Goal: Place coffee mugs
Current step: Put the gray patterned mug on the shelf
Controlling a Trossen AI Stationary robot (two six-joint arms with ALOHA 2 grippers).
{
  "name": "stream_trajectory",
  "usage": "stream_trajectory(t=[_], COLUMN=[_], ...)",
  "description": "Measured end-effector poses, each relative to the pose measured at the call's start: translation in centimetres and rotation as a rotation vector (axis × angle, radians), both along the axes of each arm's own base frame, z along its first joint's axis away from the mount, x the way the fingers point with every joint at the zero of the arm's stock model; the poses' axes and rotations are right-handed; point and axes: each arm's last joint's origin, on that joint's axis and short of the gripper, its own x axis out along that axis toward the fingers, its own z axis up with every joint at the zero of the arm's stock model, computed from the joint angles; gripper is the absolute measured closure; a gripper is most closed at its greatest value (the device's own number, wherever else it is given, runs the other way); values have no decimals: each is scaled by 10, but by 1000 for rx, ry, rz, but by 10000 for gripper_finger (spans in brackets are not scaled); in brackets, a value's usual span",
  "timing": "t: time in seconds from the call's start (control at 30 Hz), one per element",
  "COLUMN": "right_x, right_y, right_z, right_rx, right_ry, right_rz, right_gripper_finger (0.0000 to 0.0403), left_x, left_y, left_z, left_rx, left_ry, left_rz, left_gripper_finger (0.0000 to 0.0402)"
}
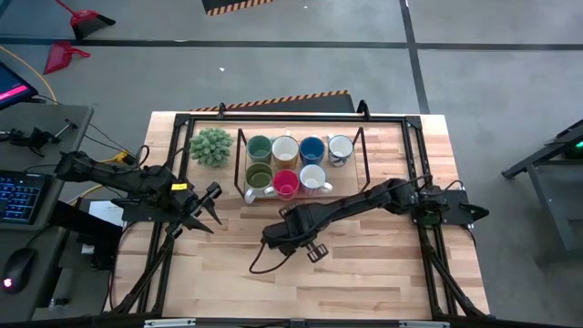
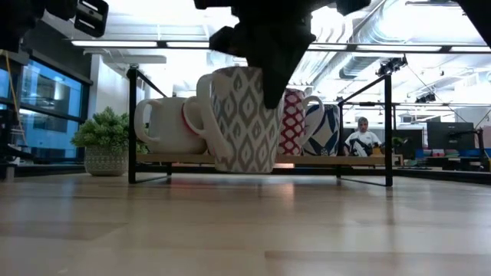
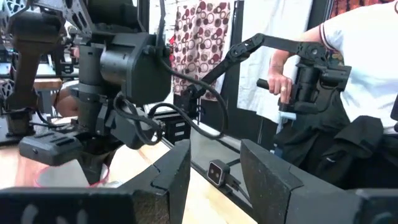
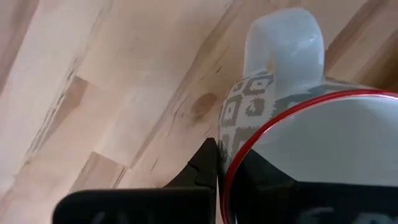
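Right gripper [image 1: 290,239]: we see it clamped on a patterned mug's [image 2: 244,119] rim, in front of the rack [image 1: 301,134];
Left gripper [image 1: 211,202]: fingers parted, empty, left of the rack

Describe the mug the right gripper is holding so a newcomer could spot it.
Start at the black wire rack at the table's far side. In front of it, the right gripper pinches a mug by its rim. Unlike the racked mugs, it is grey-and-white diamond-patterned with a red rim.

No text, label, brand, number or sign can be read in any view. The mugs [image 2: 245,119] carry only patterns, and the striped strip [image 1: 284,100] behind the surface [image 1: 364,273] bears no lettering.
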Motion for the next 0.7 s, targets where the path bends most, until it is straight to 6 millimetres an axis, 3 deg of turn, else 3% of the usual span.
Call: stream_trajectory(t=[0.33, 0.7], right_x=[5, 11], right_y=[3, 7], right_z=[-17, -16], right_rx=[-3, 90], right_ry=[37, -16], right_rz=[82, 3], right_gripper_finger=[403, 391], left_x=[0, 0], left_y=[1, 1], left_z=[0, 0], left_rx=[-10, -10], left_ry=[1, 3], left_rz=[26, 26], left_gripper_finger=[273, 273])
